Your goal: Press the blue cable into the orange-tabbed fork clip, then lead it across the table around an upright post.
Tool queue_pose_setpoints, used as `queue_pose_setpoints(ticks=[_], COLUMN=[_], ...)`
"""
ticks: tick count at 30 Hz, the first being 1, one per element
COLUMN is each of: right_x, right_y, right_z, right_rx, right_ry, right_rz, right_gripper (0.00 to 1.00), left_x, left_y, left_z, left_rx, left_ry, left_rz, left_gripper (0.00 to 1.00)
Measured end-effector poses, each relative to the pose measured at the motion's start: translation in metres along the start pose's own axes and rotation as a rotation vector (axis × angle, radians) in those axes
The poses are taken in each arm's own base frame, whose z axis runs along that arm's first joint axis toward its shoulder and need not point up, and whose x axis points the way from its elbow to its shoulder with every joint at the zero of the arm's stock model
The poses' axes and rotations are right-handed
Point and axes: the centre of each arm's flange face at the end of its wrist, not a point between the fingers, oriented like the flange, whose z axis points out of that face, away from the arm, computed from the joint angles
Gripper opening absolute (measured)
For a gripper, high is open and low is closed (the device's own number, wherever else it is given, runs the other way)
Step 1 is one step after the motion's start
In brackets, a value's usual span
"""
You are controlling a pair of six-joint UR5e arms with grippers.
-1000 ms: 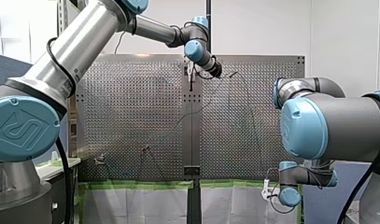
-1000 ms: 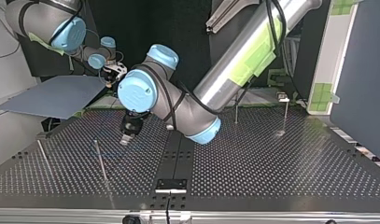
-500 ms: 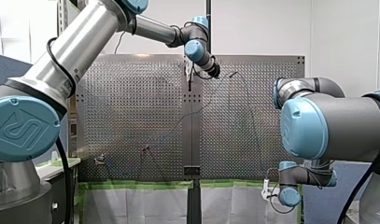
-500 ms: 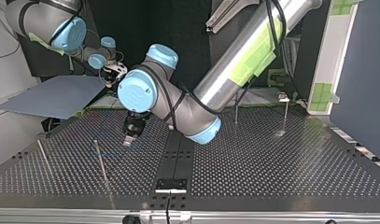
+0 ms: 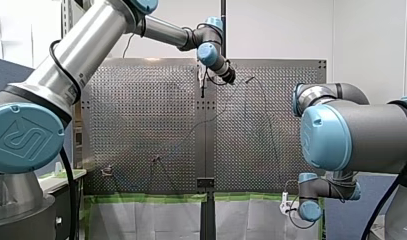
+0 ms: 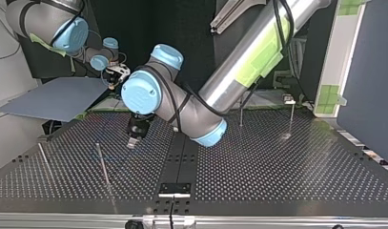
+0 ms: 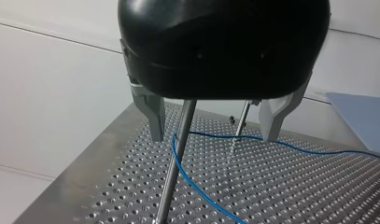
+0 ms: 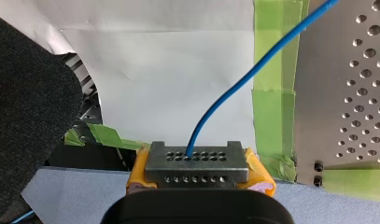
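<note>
Left tool (image 7: 214, 122): black body with two pale metal fingers (image 7: 152, 116) set wide apart and nothing gripped. An upright post (image 7: 176, 158) shows in the gap ahead of the fingers, its top hidden behind the tool body and its foot on the perforated tabletop (image 7: 299, 186). The blue cable (image 7: 215, 135) bends sharply at this post. One run leads off across the tabletop past the far finger, and the other curves along the surface toward the camera. A second, thinner post (image 7: 239, 133) stands further ahead. In the top view the left tool (image 6: 133, 139) points down, low over the tabletop (image 6: 277, 167), just left of the centre strip. The nearest post (image 6: 103, 164) is beside it toward the view's left, and the two are not touching. Right tool (image 8: 197, 157): closed on the blue cable (image 8: 253, 67), with yellow pads (image 8: 258, 173) showing at either side of a perforated metal face. The cable leaves the grip and rises in a curve toward the tabletop edge (image 8: 355, 93), crossing green tape (image 8: 271, 70) and a white sheet (image 8: 178, 70). In the top view the right tool (image 6: 116, 74) sits off the tabletop at the far left, above a blue-grey board (image 6: 53, 98). In the front view a small clip with a reddish tab (image 5: 155, 160) stands on the near part of the tabletop, too small to tell whether the cable is seated in it.
</note>
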Motion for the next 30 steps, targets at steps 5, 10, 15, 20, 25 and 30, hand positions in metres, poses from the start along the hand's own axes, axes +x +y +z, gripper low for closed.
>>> queue_pose_setpoints(ticks=[5, 10, 15, 20, 25, 30], right_x=[0.000, 0.000, 0.000, 0.001, 0.001, 0.001], right_y=[0.000, 0.000, -0.001, -0.001, -0.002, -0.002], right_z=[0.000, 0.000, 0.000, 0.001, 0.001, 0.001], right_rx=[0.000, 0.000, 0.000, 0.001, 0.002, 0.002], right_ry=[0.000, 0.000, 0.000, 0.003, 0.002, 0.001], right_rz=[0.000, -0.002, -0.011, -0.014, -0.023, -0.026], right_gripper=[0.00, 0.00, 0.00, 0.00, 0.00, 0.00], left_x=[-0.009, -0.021, -0.032, -0.041, -0.033, -0.015], left_y=[0.005, 0.006, 0.008, 0.009, 0.010, 0.011], left_z=[-0.011, -0.026, -0.041, -0.057, -0.059, -0.057], left_rx=[0.009, -0.010, -0.034, -0.032, -0.018, -0.004], left_ry=[-0.030, -0.078, -0.127, -0.174, -0.189, -0.189], left_rz=[0.030, 0.034, 0.010, -0.016, -0.059, -0.104], left_gripper=[1.00, 1.00, 1.00, 1.00, 1.00, 1.00])
